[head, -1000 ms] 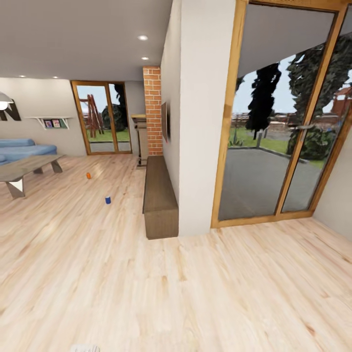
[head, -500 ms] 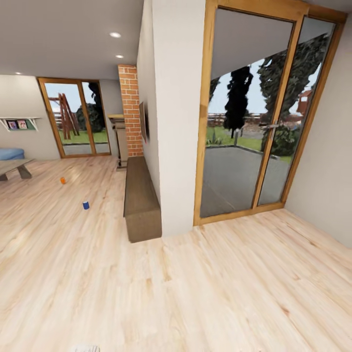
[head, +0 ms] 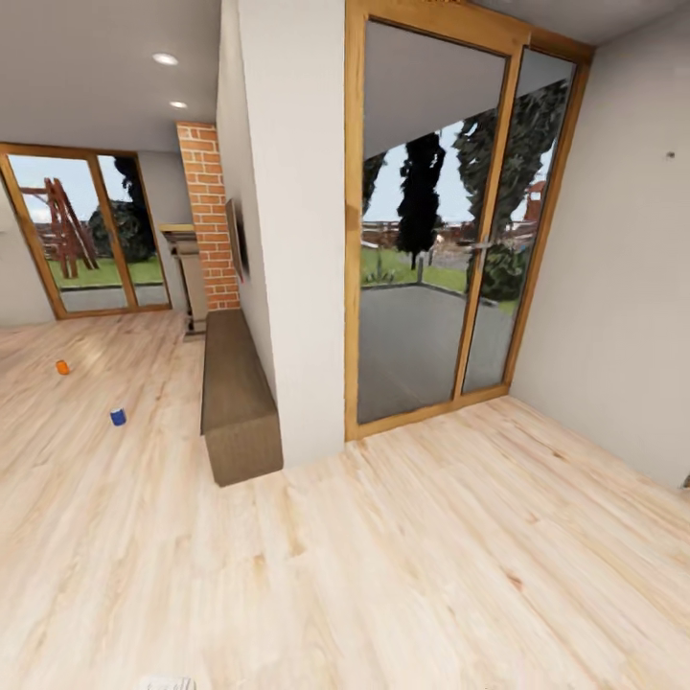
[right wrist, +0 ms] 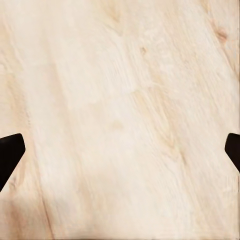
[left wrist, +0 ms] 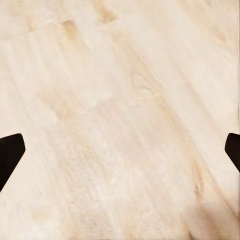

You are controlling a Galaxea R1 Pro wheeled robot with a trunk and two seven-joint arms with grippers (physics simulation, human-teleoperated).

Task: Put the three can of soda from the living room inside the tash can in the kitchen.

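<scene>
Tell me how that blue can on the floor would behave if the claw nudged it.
The blue can stands upright on smooth wood floor, so a low push would probably slide it. A high nudge might tip it, and its round body would then likely roll. It looks small, so probably light.

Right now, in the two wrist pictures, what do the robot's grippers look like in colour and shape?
Little of them shows. In each wrist view, two black fingertips reach in from opposite edges, flat, angular and wedge-like, over pale wood plank floor. The left gripper has its fingertips wide apart; the right gripper looks the same, with matching black fingertips. No cables, markings or arm links can be seen.
</scene>
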